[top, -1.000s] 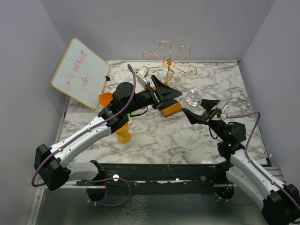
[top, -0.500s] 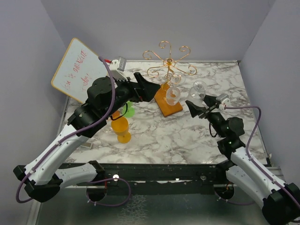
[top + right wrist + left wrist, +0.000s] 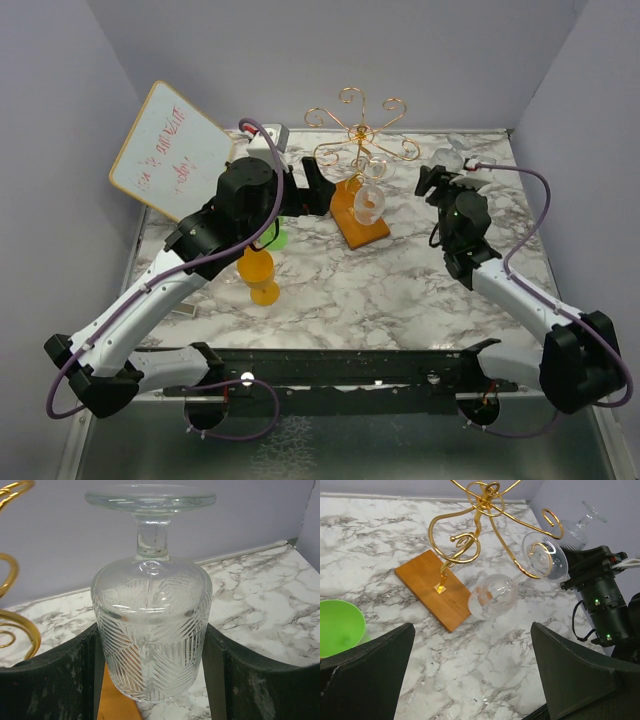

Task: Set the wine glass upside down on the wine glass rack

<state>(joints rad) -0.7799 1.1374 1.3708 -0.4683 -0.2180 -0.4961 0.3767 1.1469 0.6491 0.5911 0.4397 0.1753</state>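
The wine glass rack is a gold wire stand with spiral arms on an orange-brown wooden base; it also shows in the left wrist view. A clear wine glass hangs upside down from one spiral arm, bowl tilted over the base. My left gripper is open and empty, a little left of the rack. My right gripper is shut on a second, patterned wine glass, held upside down with its foot on top, right of the rack.
A white board with red writing leans at the back left. A green cup and an orange goblet stand under the left arm. Grey walls enclose the marble table on three sides.
My left gripper has drawn back left from the rack, leaving a glass hanging there. My right gripper has carried its glass toward the back right, beside the rack.
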